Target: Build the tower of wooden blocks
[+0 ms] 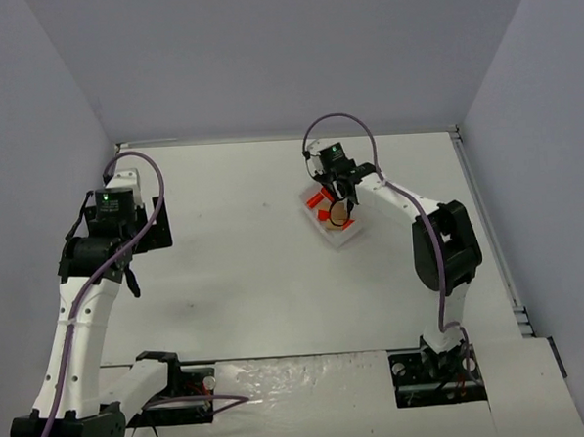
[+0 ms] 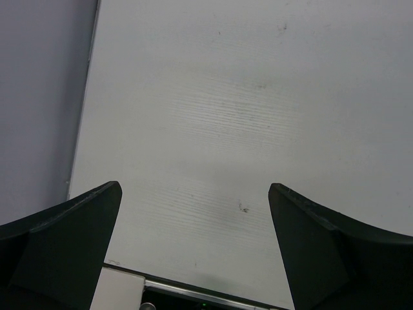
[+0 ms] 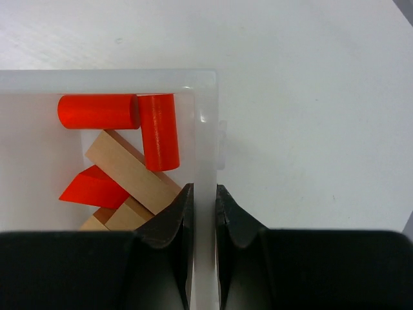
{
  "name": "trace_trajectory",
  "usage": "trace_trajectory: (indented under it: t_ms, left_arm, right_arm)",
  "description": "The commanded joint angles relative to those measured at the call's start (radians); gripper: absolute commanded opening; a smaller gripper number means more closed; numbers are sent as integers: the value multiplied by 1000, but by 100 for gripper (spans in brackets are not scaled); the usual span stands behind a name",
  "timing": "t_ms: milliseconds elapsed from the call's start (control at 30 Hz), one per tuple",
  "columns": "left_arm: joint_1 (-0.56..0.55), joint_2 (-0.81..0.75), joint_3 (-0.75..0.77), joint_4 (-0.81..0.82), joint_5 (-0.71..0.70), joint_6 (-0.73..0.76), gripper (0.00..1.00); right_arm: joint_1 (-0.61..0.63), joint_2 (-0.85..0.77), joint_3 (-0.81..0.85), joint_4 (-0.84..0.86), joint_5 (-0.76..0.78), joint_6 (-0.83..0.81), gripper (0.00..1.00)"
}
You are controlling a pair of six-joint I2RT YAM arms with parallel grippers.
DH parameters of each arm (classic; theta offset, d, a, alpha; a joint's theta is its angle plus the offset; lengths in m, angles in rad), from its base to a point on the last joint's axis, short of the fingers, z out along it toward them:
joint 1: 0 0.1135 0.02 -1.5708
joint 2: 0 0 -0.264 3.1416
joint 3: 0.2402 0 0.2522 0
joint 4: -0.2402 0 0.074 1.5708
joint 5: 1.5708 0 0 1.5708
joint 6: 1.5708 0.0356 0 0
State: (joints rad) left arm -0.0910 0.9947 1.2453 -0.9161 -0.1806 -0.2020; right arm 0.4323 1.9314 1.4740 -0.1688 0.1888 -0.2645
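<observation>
Blocks lie inside tray

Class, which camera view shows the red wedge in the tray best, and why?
Right wrist: the red wedge lies close and sharp beside a tan block. Top external gives only tiny red specks in the white tray; left wrist shows none.

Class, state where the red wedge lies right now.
In the right wrist view, the red wedge lies inside the white tray, just left of the long tan block.
</observation>
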Motion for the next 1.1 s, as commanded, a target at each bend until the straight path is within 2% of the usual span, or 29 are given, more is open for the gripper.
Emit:
trace_trajectory:
  t_ms: [0, 333, 500, 767, 900, 1067]
  left_arm:
    - [-4, -11, 34, 24, -17, -3, 97]
    - [-4, -14, -9, 29, -33, -37, 97]
    - [-4, -25, -30, 33, -51, -52, 97]
    - [-3, -64, -43, 33, -150, -70, 97]
    - [-3, -72, -43, 36, -168, -83, 97]
    - [-4, -73, -50, 37, -165, -93, 97]
  right_arm:
    - [100, -147, -47, 61, 130, -177, 0]
    - [404, -207, -213, 161, 492, -387, 0]
    - [531, -195, -343, 316, 620, -481, 0]
    - [738, -242, -541, 556, 717, -593, 0]
    - [824, -265, -621, 584, 704, -606, 0]
    - [866, -282, -671, 580, 725, -555, 0]
